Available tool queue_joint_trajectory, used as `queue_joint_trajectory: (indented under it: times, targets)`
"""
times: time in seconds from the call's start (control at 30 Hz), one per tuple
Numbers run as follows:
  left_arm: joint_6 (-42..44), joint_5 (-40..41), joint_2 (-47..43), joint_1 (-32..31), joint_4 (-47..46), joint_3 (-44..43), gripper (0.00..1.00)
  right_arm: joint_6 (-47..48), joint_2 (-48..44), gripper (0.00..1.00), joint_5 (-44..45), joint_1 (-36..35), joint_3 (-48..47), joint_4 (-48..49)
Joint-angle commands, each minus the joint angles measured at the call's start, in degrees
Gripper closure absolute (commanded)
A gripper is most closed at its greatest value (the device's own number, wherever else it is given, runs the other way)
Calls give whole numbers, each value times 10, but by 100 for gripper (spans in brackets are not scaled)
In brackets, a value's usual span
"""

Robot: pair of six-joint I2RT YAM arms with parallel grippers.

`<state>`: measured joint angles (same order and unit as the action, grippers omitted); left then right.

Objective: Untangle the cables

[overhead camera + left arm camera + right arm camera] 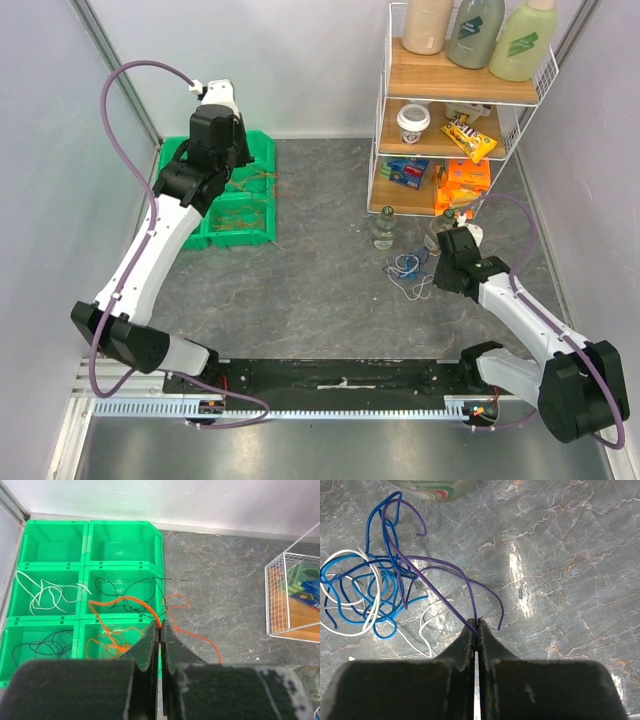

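My left gripper [160, 626] is shut on an orange cable [127, 600] at the right edge of the green bins [125, 530]. One end arcs over the bins and the other trails onto the floor. The bins hold sorted cables: an orange bundle [107, 642], white [47, 592], black [125, 590] and dark blue [42, 647]. My right gripper [477, 625] is shut on a purple cable [435, 580]. That cable runs into a loose tangle of blue and white cables [365, 590], seen on the floor at the right in the top view [405, 268].
A white wire shelf rack [455, 110] with bottles, a cup and snack packs stands at the back right. Two small glass bottles [383, 228] sit on the floor beside it, close to the tangle. Walls close in the left, back and right sides.
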<state>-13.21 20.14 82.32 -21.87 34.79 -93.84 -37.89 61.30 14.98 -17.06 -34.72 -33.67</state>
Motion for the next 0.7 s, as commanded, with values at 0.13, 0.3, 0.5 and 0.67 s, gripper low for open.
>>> queue_joint_trajectory:
  times: [0.13,0.3,0.5,0.67]
  targets:
    - [-36,66,-61,1,-46,38,98,2,-5,100,-8,1,7,14]
    - [-14,72,-80,1,-65,20,98,2,-2,100,-10,1,7,15]
    - [45,-112,-119,2,-146,-12,98,2,0,100,-10,1,11,18]
    - [59,-67,-128,1,-182,-15,98,1,-1,100,-10,1,13,18]
